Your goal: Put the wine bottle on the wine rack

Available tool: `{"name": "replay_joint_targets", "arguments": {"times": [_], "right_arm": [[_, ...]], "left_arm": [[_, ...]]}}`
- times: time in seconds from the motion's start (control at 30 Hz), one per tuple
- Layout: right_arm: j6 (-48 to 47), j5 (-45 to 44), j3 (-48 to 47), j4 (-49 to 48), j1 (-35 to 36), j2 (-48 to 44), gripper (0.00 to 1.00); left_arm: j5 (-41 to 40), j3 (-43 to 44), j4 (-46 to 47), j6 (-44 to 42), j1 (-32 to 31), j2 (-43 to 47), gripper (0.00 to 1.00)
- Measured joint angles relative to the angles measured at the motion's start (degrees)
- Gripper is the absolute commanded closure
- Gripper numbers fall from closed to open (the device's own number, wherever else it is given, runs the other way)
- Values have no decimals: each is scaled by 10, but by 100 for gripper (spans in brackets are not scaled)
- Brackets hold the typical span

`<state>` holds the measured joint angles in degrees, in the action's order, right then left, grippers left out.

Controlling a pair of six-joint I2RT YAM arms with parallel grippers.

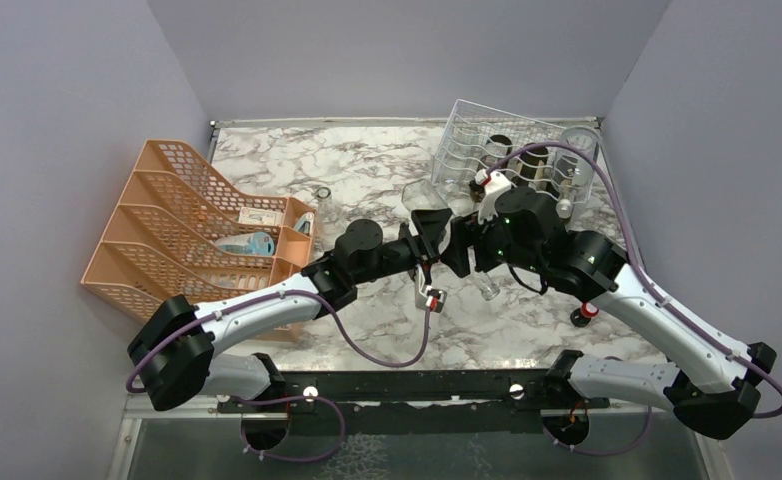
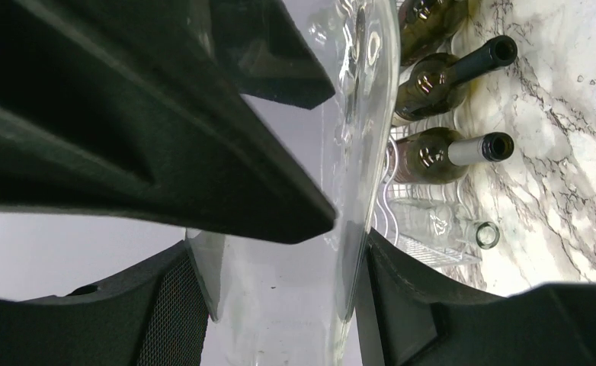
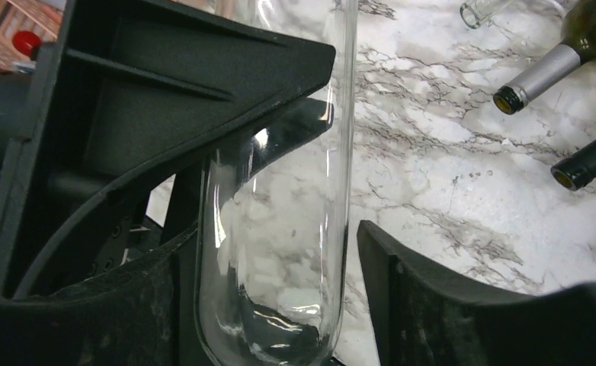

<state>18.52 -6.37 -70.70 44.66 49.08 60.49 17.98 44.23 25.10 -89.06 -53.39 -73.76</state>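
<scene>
The marble table point(image 1: 367, 165) is cut off at its near edge by the arm bases, and black gripper bodies fill most of both wrist views. At the table's 9 o'clock sits the orange mesh organizer point(image 1: 182, 215), holding a few items too small to name. At about 1 o'clock stands the wine rack point(image 1: 459, 128), a silvery thin-wire frame. From above, its contents blur into the wires. The left wrist view shows dark green bottles point(image 2: 436, 80) lying in it with their necks pointing outward, one wearing a silver foil collar, and a clear bottle point(image 2: 447, 227) beside them. The wine bottle point(image 3: 276, 293) is colourless glass with a rounded base, and the marble veining shows straight through its wall. It is off the rack, near the table's centre, at roughly 7 o'clock from the rack. From above it is partly hidden where the two grippers meet, so its tilt cannot be told there, nor whether it touches the marble. The left gripper point(image 2: 276, 259) is clamped on it, with a finger pressed against each side of the glass. The right gripper point(image 3: 278, 236) straddles the base end with its jaws a little wider than the bottle. A thin strip of marble shows between one finger and the glass, and contact on the other side is hard to make out. The mouth of a clear glass bottle shows at 10 o'clock from centre.
</scene>
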Motion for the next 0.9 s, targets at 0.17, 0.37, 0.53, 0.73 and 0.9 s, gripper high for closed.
{"name": "replay_joint_targets", "arguments": {"times": [0.17,0.37,0.53,0.73,0.9], "right_arm": [[12,2,10,-7,1,5,74],[19,-36,16,-13,4,-1,92],[26,-132,16,-12,3,-7,92],[24,-240,-7,-11,-3,29,94],[12,-253,-22,-30,-51,78,98]], "left_arm": [[-9,0,-5,-1,0,-1,97],[-15,0,3,18,-1,0,1],[-15,0,20,71,-3,13,1],[-14,-10,53,204,-3,54,1],[-79,-17,97,401,-3,88,1]]}}
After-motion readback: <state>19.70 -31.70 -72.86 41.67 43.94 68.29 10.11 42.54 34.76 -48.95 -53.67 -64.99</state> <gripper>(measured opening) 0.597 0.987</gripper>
